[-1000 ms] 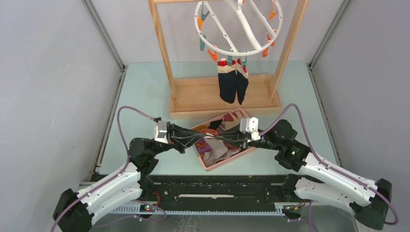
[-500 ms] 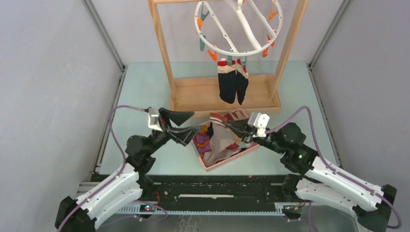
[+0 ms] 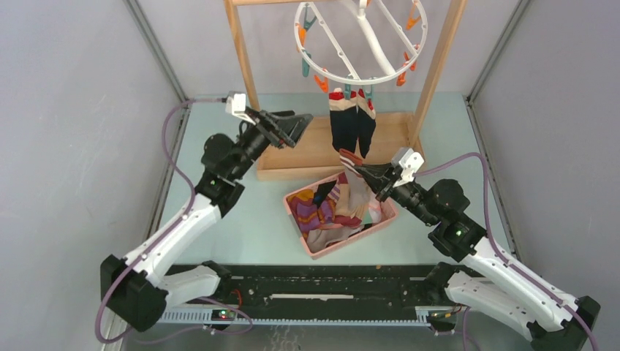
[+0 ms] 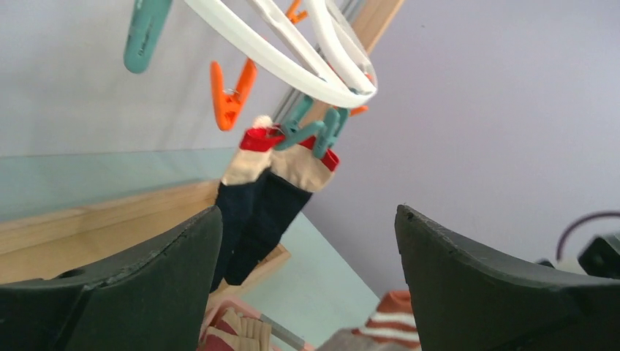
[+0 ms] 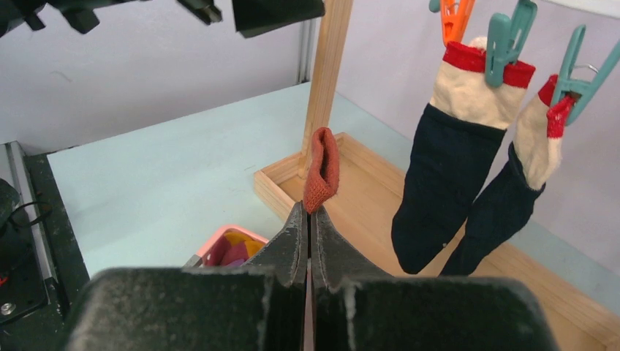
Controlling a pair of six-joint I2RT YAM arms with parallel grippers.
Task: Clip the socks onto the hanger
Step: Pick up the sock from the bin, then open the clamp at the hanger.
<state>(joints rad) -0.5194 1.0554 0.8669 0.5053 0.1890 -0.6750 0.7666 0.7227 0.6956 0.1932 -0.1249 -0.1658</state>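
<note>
The white ring hanger [image 3: 333,74] hangs from the wooden rack, and a navy pair of socks [image 3: 351,130] with red-cream cuffs is clipped to its near rim. My right gripper [image 3: 352,162] is shut on the red-orange cuff of a maroon-white striped sock [image 3: 356,196], which trails down into the pink basket. In the right wrist view the cuff [image 5: 322,170] sticks up from the closed right gripper [image 5: 311,208], left of the navy socks [image 5: 446,190]. My left gripper [image 3: 296,124] is open and empty beside the rack's left post. The left wrist view looks up at the hanger [image 4: 292,66] and navy socks [image 4: 256,212].
The pink basket [image 3: 313,252] holds several more socks, among them a purple-orange striped one [image 3: 313,212]. The wooden rack's base tray [image 3: 292,157] lies just behind it, with posts [image 3: 245,66] left and right. Orange clips [image 4: 230,95] and teal clips [image 5: 508,36] dangle from the ring.
My left gripper opened, left the basket and rose up-left toward the rack's post. My right gripper closed on the striped sock and lifted its end toward the hanger.
</note>
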